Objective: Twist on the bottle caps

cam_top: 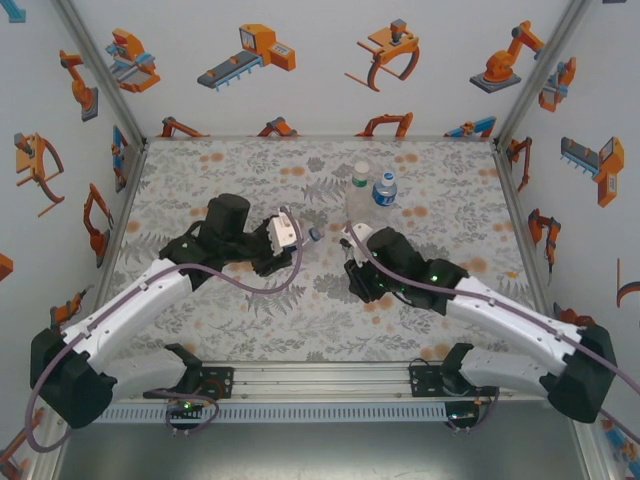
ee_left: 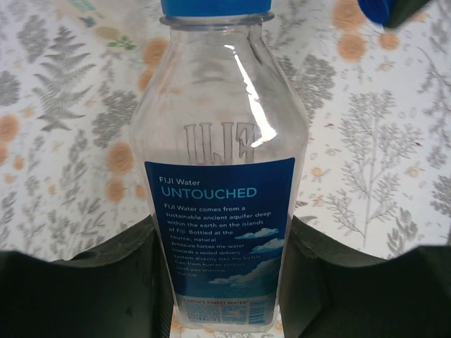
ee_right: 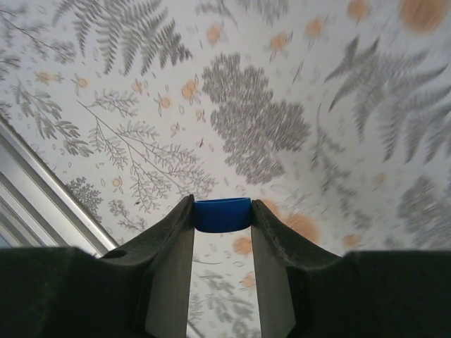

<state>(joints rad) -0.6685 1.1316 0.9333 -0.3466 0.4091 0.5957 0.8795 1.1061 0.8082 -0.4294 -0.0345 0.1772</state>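
Note:
My left gripper (ee_left: 225,282) is shut on a slim clear bottle (ee_left: 222,176) with a blue label, its fingers (ee_left: 91,289) pressing both sides of the lower body. The bottle's neck ends in a blue band (ee_left: 215,7) at the frame's top. In the top view this bottle (cam_top: 298,235) lies tilted in the left gripper (cam_top: 283,235), neck pointing right. My right gripper (ee_right: 223,218) is shut on a small blue cap (ee_right: 223,214), pinched at the fingertips above the table. That blue cap (ee_left: 373,8) shows just right of the bottle's neck, apart from it. The right gripper (cam_top: 350,262) hangs near the neck.
Two more bottles stand side by side at the back middle: a wider one with a green neck ring (cam_top: 360,190) and a slim one with a blue label (cam_top: 386,190), both with pale tops. An aluminium rail (ee_right: 42,190) runs at the table's edge.

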